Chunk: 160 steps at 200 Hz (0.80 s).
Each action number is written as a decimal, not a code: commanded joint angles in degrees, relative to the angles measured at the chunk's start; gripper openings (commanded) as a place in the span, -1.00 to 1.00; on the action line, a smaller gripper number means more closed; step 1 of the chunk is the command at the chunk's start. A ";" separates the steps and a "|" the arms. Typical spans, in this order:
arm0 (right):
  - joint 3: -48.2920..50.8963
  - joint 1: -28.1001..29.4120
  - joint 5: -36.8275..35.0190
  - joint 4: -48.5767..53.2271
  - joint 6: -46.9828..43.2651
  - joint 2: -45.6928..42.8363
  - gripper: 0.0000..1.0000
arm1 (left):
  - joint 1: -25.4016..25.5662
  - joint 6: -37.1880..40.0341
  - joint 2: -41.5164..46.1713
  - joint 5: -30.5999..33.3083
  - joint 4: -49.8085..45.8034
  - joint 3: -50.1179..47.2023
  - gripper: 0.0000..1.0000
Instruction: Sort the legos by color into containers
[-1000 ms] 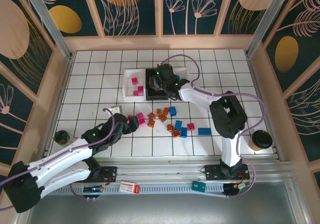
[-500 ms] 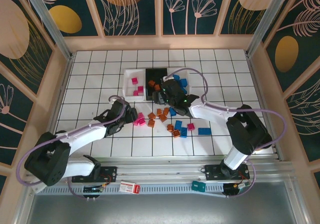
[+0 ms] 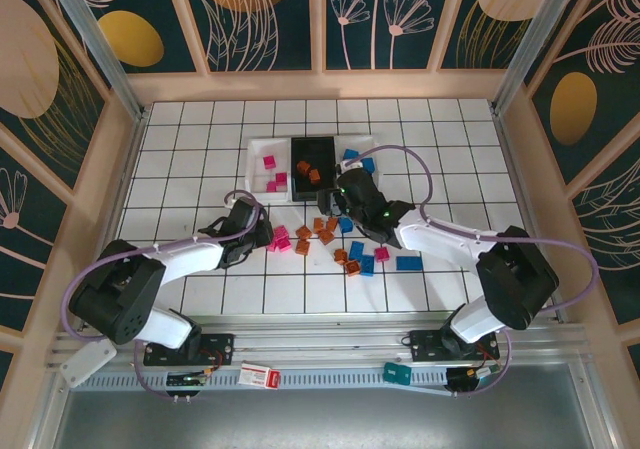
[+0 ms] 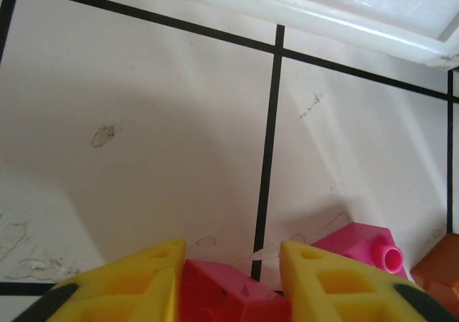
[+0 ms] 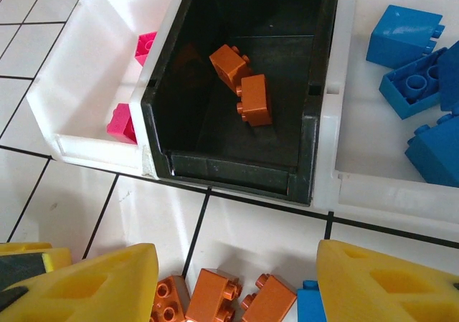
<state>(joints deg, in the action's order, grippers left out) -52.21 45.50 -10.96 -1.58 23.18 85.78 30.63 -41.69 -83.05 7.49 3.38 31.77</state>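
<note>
1. The left gripper (image 4: 231,259) has its jaws pinched on a pink brick (image 4: 222,297), low on the worktop (image 3: 180,169). A second pink brick (image 4: 362,244) lies just beside it.
2. The step in hand, as I judge it, is picking this pink brick for the left white tray (image 3: 250,174), where other pink pieces already lie.
3. The right gripper (image 5: 237,257) hovers just in front of the black tray (image 5: 229,168), with its jaws spread wide and holding nothing (two orange bricks (image 5: 244,85) lie inside that tray).
4. Below the right gripper, loose orange bricks (image 5: 215,297) wait on the worktop. The right white tray (image 5: 387,200) holds blue bricks (image 5: 405,35).
5. For the left arm, the next move probably calls for a straight lift, so that the neighbouring brick is not dragged. Then it should carry the brick over the near wall of the tray and release it above the floor of the tray.
6. For the right arm, it calls for a descent onto one orange brick. These bricks lie close together, so the jaws must line up with a single piece.
</note>
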 commanded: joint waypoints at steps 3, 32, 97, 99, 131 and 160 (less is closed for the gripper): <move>1.57 0.30 -1.96 -1.70 1.56 -2.07 0.21 | -0.25 -0.30 2.95 0.24 -0.56 -1.58 -0.44; 2.29 0.30 -2.13 -2.06 2.26 -2.19 0.21 | -0.25 -0.20 7.73 1.04 -3.15 -2.50 -0.62; 6.03 0.38 -2.40 -2.34 4.13 -5.09 0.21 | -0.23 1.65 15.50 4.19 -10.58 5.45 -0.78; 6.16 0.40 -2.46 -2.36 4.21 -5.20 0.21 | -0.22 1.80 15.25 4.48 -10.71 6.04 -0.77; 8.35 0.65 -2.55 -1.75 5.22 -7.41 0.21 | -1.04 3.92 6.94 6.75 -10.88 16.92 -0.78; 10.29 1.16 -3.43 -0.33 5.90 -9.75 0.21 | -2.90 5.90 -3.81 9.13 -10.67 27.64 -0.84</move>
<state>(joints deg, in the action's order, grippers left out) -43.75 45.87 -12.19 -2.63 27.42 78.91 29.50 -38.68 -79.42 13.39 -6.20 52.73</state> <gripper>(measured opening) 0.607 0.192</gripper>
